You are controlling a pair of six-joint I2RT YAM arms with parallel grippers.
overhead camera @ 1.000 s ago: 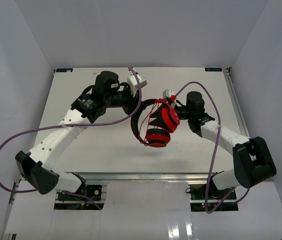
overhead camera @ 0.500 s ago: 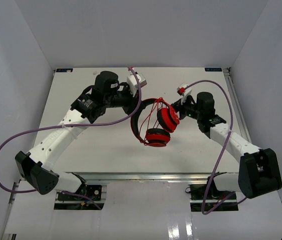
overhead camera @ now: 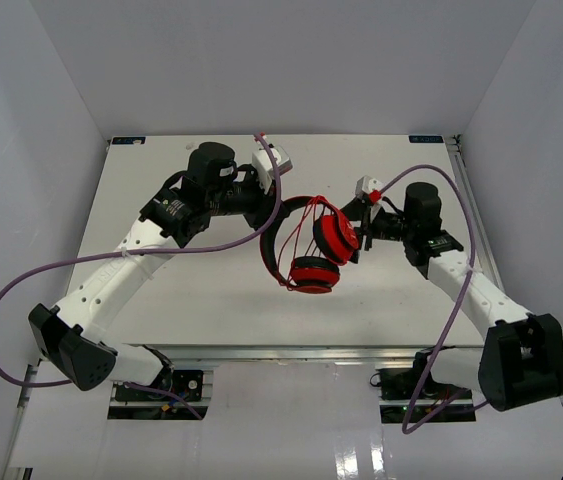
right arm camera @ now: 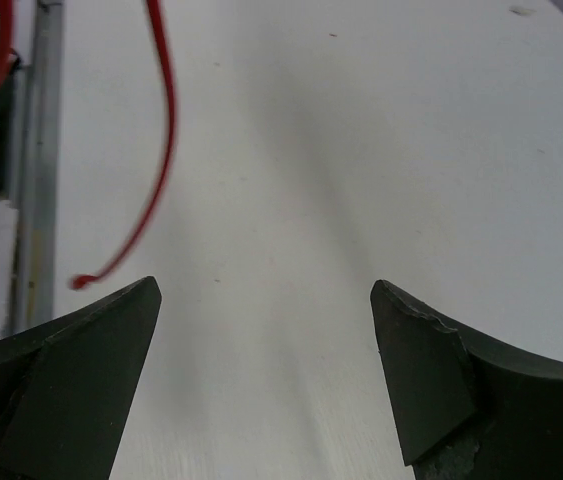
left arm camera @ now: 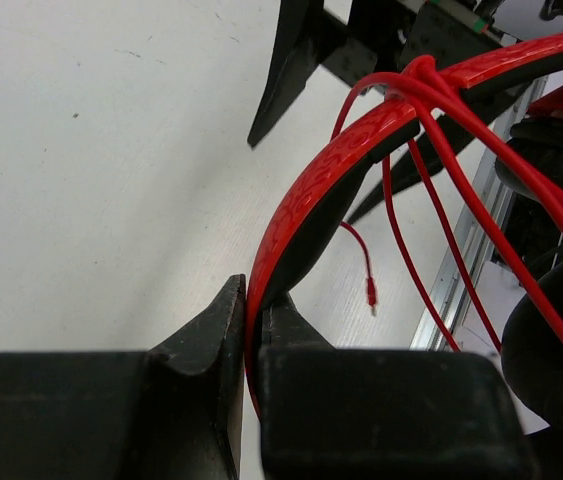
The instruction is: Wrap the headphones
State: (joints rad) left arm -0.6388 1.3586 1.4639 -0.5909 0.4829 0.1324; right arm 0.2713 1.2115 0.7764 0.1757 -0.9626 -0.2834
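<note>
The red headphones [overhead camera: 311,250] hang above the table middle, two round ear cups low, the thin red cable [overhead camera: 306,228] looped several times around the black-and-red headband [left arm camera: 331,190]. My left gripper [overhead camera: 266,212] is shut on the headband [left arm camera: 261,290] and holds the headphones up. The cable's plug end [left arm camera: 370,292] dangles free. My right gripper [overhead camera: 359,233] is open and empty just right of the upper ear cup [overhead camera: 334,238]. In the right wrist view its fingers [right arm camera: 431,370] stand wide apart over bare table, a loose blurred stretch of cable [right arm camera: 161,150] at the upper left.
Thick purple robot cables [overhead camera: 141,255] arc over both arms. The white table [overhead camera: 201,290] ends at a metal rail along the near edge [overhead camera: 291,350]. White walls enclose the back and sides.
My right gripper drew back right and away from the ear cups. The left arm and the headphones have barely moved.
</note>
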